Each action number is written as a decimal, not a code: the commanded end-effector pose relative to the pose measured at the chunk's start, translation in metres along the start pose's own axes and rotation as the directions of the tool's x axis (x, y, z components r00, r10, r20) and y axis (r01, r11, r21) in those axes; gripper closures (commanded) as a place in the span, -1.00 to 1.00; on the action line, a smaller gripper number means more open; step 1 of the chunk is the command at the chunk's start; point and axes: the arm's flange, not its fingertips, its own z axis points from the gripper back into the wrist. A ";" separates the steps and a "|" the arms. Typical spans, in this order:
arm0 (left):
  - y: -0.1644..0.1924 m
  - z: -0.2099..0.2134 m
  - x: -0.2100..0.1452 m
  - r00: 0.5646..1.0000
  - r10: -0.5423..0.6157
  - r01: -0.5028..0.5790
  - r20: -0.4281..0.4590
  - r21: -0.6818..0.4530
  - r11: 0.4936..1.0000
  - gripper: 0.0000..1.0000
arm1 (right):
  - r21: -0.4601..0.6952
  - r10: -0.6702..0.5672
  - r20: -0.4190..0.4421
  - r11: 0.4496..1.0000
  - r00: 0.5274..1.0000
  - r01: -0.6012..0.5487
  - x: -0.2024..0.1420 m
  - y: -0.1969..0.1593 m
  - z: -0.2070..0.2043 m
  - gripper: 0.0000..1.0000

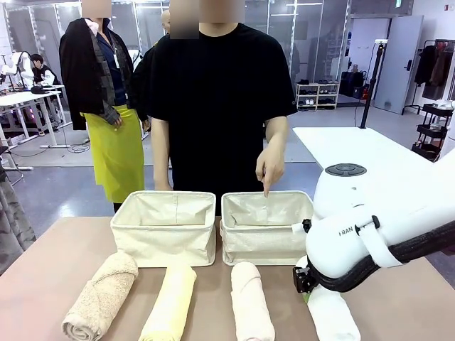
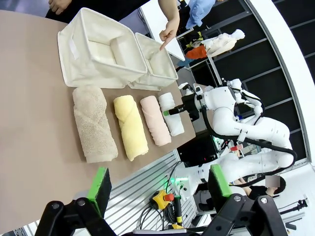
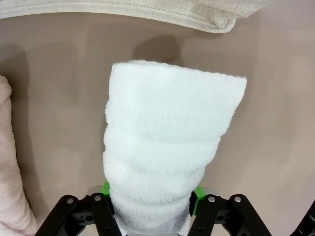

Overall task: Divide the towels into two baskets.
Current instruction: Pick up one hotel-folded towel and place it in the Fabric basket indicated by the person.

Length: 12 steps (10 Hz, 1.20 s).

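The white towel (image 3: 172, 137) is gripped at its near end by the right gripper (image 3: 151, 196), the jaws closed hard into the terry (the roll is visibly pinched there) while it lies on the table (image 1: 43, 270) at the robot's right end of the row. The left gripper (image 2: 160, 189) is held wide open and empty, well back from the work. Beside the white roll, the pinkish cream towel (image 1: 250, 302), the pale yellow towel (image 1: 170, 302) and the shaggy tan towel (image 1: 99, 295) are laid side by side, untouched. Beyond them the left basket (image 1: 165, 245) and the right basket (image 1: 259, 245) are set close together, and nothing is seen inside either. The right one is pointed into by the person's hand (image 1: 270, 167). The first pick is judged to be in hand; a lift clear of the folded rim and a carry forward over the indicated basket are called for next
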 end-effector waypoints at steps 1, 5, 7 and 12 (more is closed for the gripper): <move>-0.002 0.002 -0.001 1.000 -0.003 0.003 0.003 -0.013 1.000 -1.00 | -0.008 -0.034 0.039 0.999 0.999 0.034 -0.005 0.009 -0.005 0.28; -0.002 0.002 -0.001 1.000 -0.003 0.003 0.003 -0.013 1.000 -1.00 | 0.088 0.201 0.078 0.974 0.977 -0.207 -0.009 0.001 0.089 0.56; -0.002 0.002 -0.001 1.000 -0.003 0.003 0.003 -0.013 1.000 -1.00 | 0.088 0.346 0.085 0.931 0.934 -0.353 -0.001 0.007 0.127 0.56; -0.002 0.002 -0.001 1.000 -0.003 0.003 0.003 -0.013 1.000 -1.00 | 0.085 0.462 0.106 0.878 0.881 -0.471 0.015 0.018 0.152 0.56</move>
